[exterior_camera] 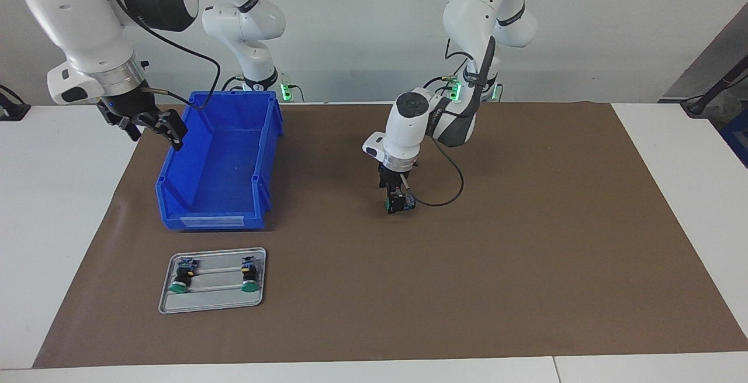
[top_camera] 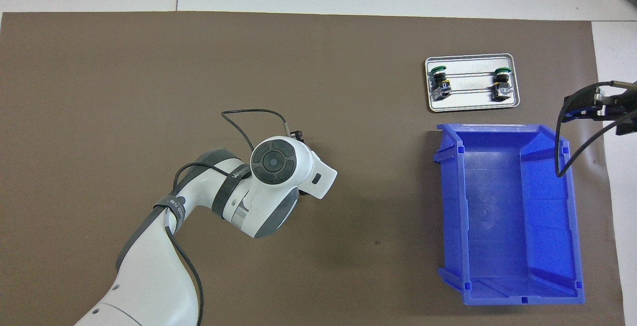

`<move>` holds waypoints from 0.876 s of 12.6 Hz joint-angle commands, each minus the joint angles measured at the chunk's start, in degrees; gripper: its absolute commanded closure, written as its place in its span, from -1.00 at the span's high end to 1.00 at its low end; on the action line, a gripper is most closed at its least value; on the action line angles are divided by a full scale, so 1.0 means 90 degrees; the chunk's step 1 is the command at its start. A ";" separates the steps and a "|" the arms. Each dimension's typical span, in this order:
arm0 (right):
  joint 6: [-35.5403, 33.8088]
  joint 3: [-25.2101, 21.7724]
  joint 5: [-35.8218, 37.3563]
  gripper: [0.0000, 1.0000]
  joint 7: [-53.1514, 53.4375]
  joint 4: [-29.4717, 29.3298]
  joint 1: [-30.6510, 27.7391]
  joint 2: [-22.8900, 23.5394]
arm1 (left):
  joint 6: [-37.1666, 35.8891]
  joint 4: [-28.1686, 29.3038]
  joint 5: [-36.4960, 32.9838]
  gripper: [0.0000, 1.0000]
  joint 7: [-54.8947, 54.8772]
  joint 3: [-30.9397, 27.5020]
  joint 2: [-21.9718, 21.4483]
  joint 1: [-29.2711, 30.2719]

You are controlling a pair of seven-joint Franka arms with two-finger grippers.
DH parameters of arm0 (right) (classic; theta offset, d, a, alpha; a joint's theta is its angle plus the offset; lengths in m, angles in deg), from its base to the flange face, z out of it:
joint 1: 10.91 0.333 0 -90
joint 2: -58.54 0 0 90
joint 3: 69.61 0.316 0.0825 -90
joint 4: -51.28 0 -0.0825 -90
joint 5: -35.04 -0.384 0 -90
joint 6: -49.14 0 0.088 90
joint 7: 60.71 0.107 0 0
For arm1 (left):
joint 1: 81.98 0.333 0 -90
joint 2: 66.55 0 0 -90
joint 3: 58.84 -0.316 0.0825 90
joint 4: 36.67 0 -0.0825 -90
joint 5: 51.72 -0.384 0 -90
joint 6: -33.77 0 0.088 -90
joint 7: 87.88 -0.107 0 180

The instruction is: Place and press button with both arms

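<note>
The small push-button with its green cap and stubby black body (exterior_camera: 400,203) sits between the fingers of the left gripper (exterior_camera: 397,203), low over the middle of the brown mat (exterior_camera: 526,242). The fingers are open around it. Its blue-grey end pokes out toward the left arm's end of the worktop. It looks to be at the mat or just above it, but it is hard to tell which. In the overhead view the left arm's round white wrist (top_camera: 278,166) covers the button.

There is a lot of bare brown mat all around the left gripper. The mat is flat, smooth and dull, and it lies on a white worktop (exterior_camera: 672,196) that shows past the mat's edges.

The big blue plastic bin (exterior_camera: 219,164) stands toward the right arm's end of the worktop. It has tall shiny walls and an open top. The right gripper (exterior_camera: 153,126) is up in the air over the bin's outer wall. Its fingers are spread apart and hold nothing.

The small grey metal tray (exterior_camera: 213,307) lies flat, farther from the robots than the bin and near it, with raised rounded edges. Two other green-capped buttons (exterior_camera: 182,278) lie on it, apart from each other.
</note>
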 commanded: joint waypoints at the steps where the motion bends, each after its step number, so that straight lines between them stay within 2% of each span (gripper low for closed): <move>1: 0.0156 0.0047 -0.0098 1.00 -0.0044 0.0229 -0.0074 -0.0184 | 0.0317 0.0260 -0.0010 1.00 -0.0138 -0.0104 -0.0021 -0.0083; 7: 0.0156 0.0047 -0.0098 1.00 -0.0044 0.0229 -0.0074 -0.0184 | 0.0650 0.0456 -0.0020 0.95 -0.0138 -0.0104 -0.0021 -0.0113; 9: 0.0156 0.0047 -0.0098 1.00 -0.0034 0.0229 -0.0074 -0.0184 | 0.0650 0.0466 -0.0020 0.74 -0.0138 -0.0114 -0.0021 -0.0113; 11: 0.0156 0.0047 -0.0098 1.00 -0.0034 0.0229 -0.0074 -0.0184 | 0.0650 0.0466 -0.0020 0.29 -0.0148 -0.0114 -0.0021 -0.0113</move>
